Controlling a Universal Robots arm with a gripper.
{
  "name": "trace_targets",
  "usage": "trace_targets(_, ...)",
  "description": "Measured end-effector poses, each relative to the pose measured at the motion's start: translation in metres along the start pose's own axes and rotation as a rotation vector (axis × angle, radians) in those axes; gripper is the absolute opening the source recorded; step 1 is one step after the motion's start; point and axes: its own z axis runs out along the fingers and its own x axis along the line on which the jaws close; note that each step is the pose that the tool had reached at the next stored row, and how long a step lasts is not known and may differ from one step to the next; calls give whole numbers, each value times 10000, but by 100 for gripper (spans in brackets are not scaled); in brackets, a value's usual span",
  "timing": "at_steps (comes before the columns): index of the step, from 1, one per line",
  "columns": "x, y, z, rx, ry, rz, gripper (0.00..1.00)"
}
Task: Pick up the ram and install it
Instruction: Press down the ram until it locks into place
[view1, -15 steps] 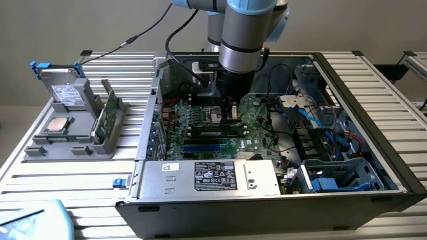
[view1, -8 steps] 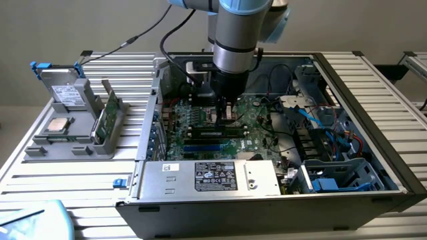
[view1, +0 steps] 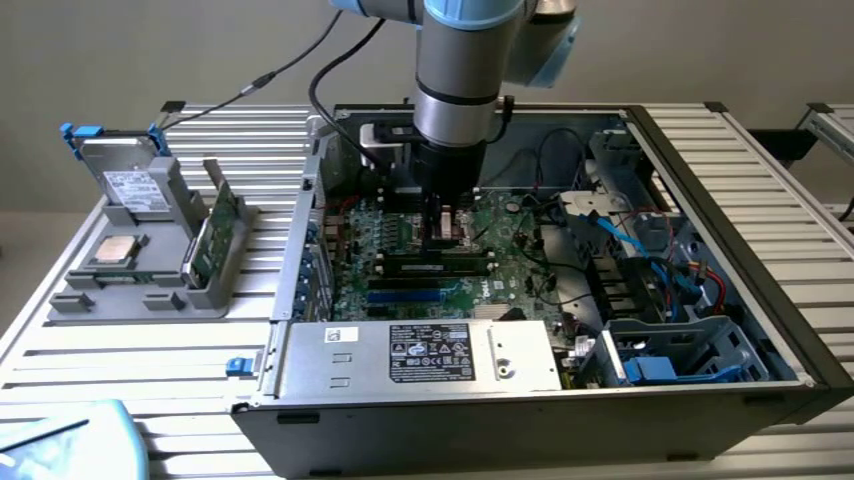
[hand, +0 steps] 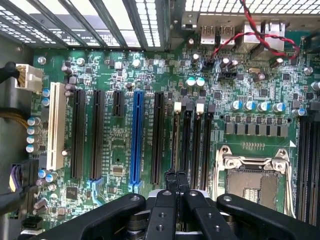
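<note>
The gripper (hand: 176, 176), fingers shut on nothing, hangs at the lower centre of the wrist view, tips over about the middle of what looks like the ram (hand: 175, 142), standing edge-up in its slot and running lengthwise straight away up the frame.

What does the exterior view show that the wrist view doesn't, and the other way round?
Exterior view alone: the grey stand beside the computer case, carrying a silver processor chip and a green card, plus the power supply. Wrist view alone: the white slot. Shared: the green motherboard and the shut gripper low over the memory slots.
</note>
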Motion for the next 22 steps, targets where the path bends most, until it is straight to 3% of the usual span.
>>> trace_targets(5,-1,30,9,1,0,1,11)
trace_targets(17,-11,28,62,-4,71,11,11)
trace_targets(18,-12,28,42,3,52,10,11)
trace_targets(22,-4,39,-94,-12,67,9,11)
